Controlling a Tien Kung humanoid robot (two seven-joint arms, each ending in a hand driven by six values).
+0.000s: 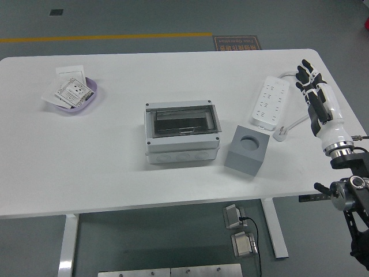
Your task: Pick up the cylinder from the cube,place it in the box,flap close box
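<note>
While the right hand (pixel 319 101) hangs over the right edge of the white table (pixel 115 161), its black-and-white fingers (pixel 304 74) stretch forward, slightly apart and holding nothing. Nearer the camera than the fingertips and well off to their left sits the grey cube (pixel 247 150) with a round hole in its top; no cylinder can be made out in or on it. Just left of the cube stands the grey rectangular plastic box (pixel 182 131), its clear flap lying over the top, and whether anything is inside cannot be told. Just left of the fingers lies the white power strip (pixel 268 103), its plug (pixel 281 133) nearer the cube. Far to the left of the fingers, a shallow purple bowl (pixel 74 96) holds white printed packets.
</note>
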